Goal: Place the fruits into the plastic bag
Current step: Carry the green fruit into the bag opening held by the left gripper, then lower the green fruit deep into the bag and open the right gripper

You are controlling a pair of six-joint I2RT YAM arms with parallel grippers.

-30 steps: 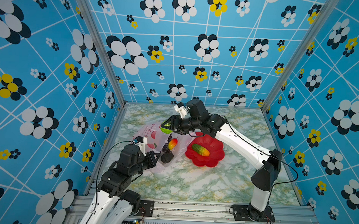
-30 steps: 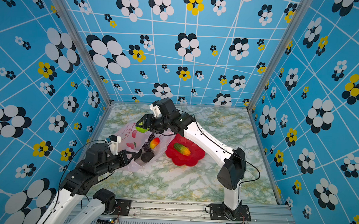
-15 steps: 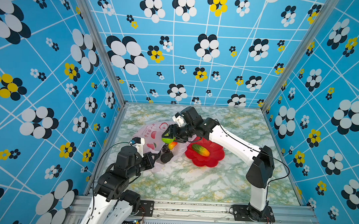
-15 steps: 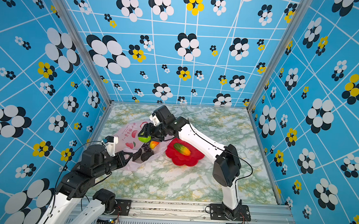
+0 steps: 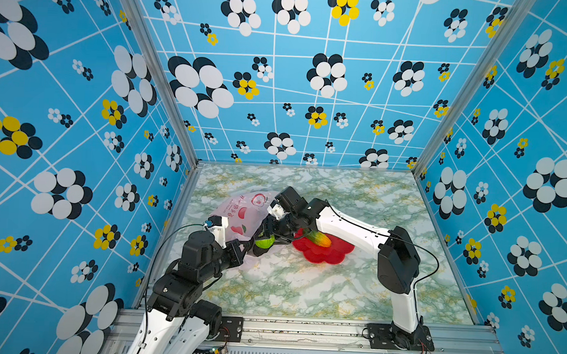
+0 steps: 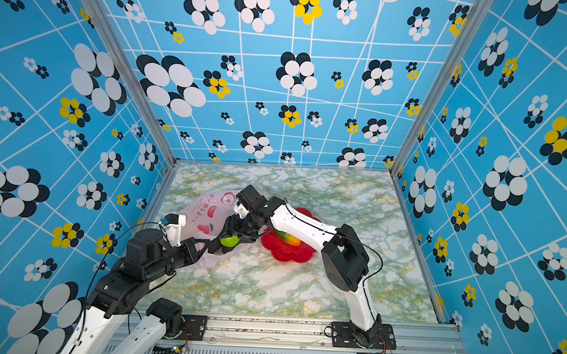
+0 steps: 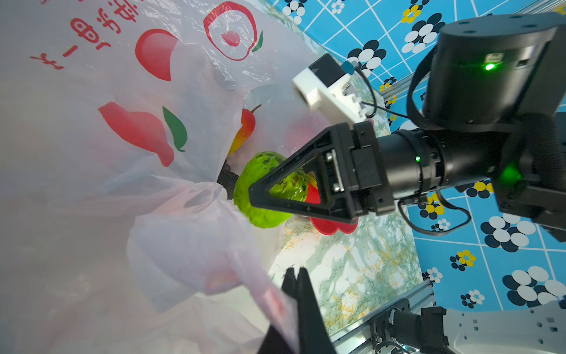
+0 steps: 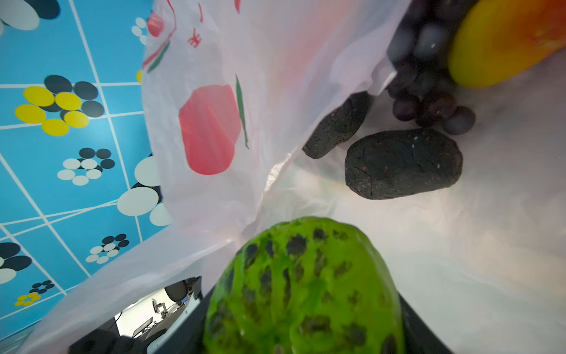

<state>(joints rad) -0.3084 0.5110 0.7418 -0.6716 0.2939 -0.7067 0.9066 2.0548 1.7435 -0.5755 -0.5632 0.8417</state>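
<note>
Left wrist view shows the right gripper (image 7: 264,192) clamped across the kiwi (image 7: 260,167), jaws wide around it, the fruit bulging past the fingertips. That kiwi sits right at the mouth of the bag (image 7: 122,190), at the gathered lip rather than deep inside. Through the right wrist camera, 3 fruits already lie on the bag's floor beyond it: an avocado (image 8: 401,164), grapes (image 8: 428,101) and a mango (image 8: 502,39). A 2nd dark lump (image 8: 337,125) rests beside a fold of film. The left gripper (image 7: 294,274) is closed tight, and the bag's edge appears pinched in it, lifting the mouth. Farther out, in both top views, 1 oblong fruit (image 5: 319,240) waits on the red dish (image 5: 328,257), just beside the bag.

Risks, as I judge them: letting go here could drop the kiwi on the lip, and being round it may roll back out onto the table (image 5: 303,284). Pushing deeper could snag a fingertip in the thin film and drag the bag. If the left pinch slips, the mouth would collapse over the kiwi and close the way in.
</note>
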